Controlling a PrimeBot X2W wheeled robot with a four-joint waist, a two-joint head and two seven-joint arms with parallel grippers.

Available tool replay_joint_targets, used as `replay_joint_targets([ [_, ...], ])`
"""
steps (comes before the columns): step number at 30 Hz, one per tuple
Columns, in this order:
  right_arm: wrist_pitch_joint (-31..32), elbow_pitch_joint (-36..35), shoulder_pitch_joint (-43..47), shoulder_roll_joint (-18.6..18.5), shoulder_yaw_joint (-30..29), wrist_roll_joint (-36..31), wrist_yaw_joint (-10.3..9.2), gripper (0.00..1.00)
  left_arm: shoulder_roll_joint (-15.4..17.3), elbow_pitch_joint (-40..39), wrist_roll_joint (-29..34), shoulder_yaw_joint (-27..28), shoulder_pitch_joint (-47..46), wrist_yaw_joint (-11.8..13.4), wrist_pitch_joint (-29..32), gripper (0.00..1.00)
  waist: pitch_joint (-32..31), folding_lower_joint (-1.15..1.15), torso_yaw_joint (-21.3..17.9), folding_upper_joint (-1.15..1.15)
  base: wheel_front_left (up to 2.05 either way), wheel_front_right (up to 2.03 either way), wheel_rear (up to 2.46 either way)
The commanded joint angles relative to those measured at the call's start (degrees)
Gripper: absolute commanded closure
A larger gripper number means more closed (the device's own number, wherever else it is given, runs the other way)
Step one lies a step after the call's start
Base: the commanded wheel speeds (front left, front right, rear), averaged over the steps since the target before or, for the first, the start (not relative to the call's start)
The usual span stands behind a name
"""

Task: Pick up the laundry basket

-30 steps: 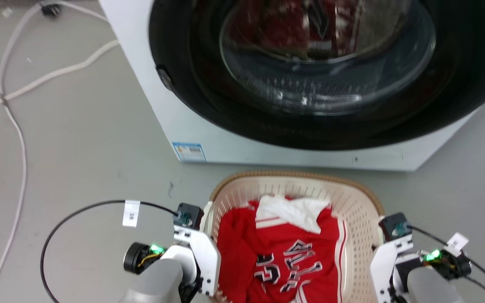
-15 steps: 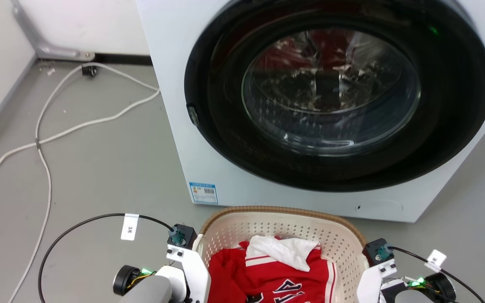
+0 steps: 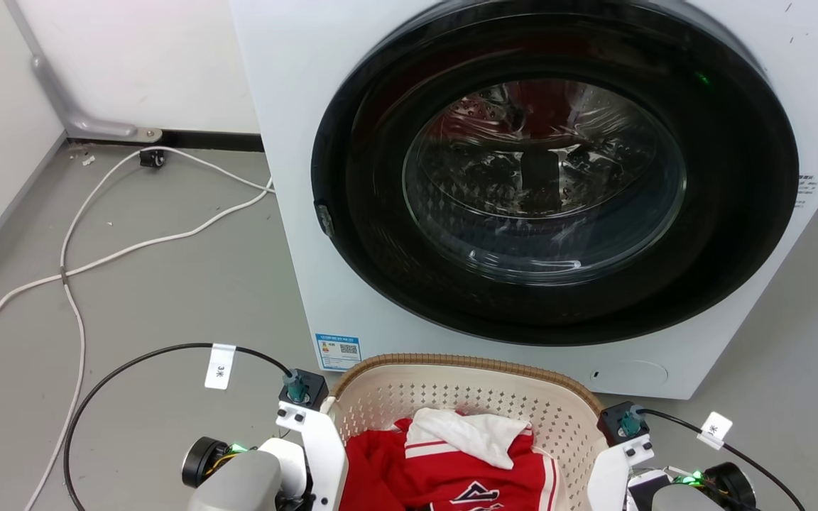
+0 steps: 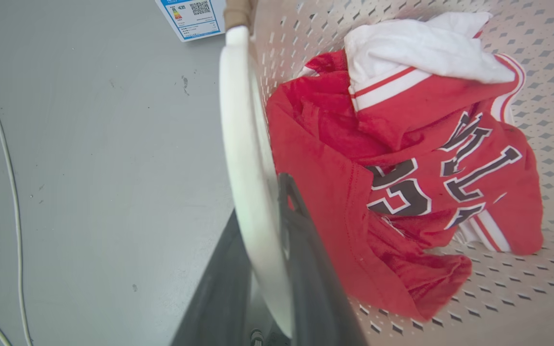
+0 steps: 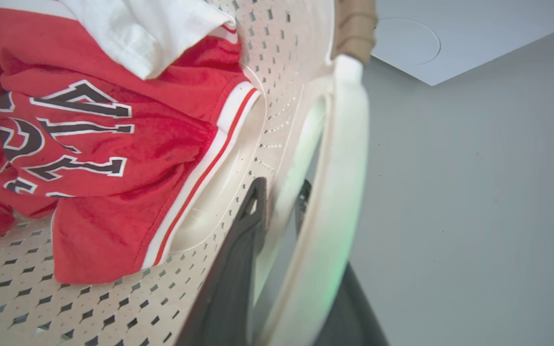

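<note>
The laundry basket [image 3: 466, 390] is cream with perforated walls and a brown woven rim, at the bottom centre of the head view between my two wrists. It holds a red jersey [image 4: 402, 158] and a white cloth [image 4: 416, 43]. In the left wrist view my left gripper [image 4: 258, 202] is shut on the basket's white left handle [image 4: 243, 144], one dark finger on each side of the loop. In the right wrist view my right gripper [image 5: 281, 185] is shut on the white right handle [image 5: 346, 158] in the same way. The fingers themselves are mostly hidden behind the gripper bodies near the head view's bottom edge.
A white washing machine [image 3: 288, 106] with a shut round dark glass door [image 3: 544, 177] stands right behind the basket. White cables [image 3: 132, 248] trail over the grey floor at the left. Black cables [image 3: 132, 358] loop from my wrists. A wall with a pipe [image 3: 82, 128] closes the far left.
The whole head view has shifted, so the camera moved: the washing machine now shows lower and more complete. The basket stays between my wrists, its far rim now overlapping the machine's lower front.
</note>
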Motion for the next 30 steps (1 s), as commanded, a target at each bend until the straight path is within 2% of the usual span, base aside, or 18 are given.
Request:
replay_joint_targets([
  [1,0.76,0.37,0.06,-1.36,1.26,0.13,-0.04,1.00,1.95,0.36,-0.19,-0.15,-0.99,0.20,-0.16,1.00,-0.27,0.01,-0.09,0.00,0.00,0.00,0.00],
  [30,2.62,0.43,-0.81,-3.08,10.84,9.25,-0.04,1.00,2.35,0.41,-1.29,-0.97,0.28,0.53,0.95,1.00,-1.16,0.01,-0.37,0.00,0.00,0.00,0.00],
])
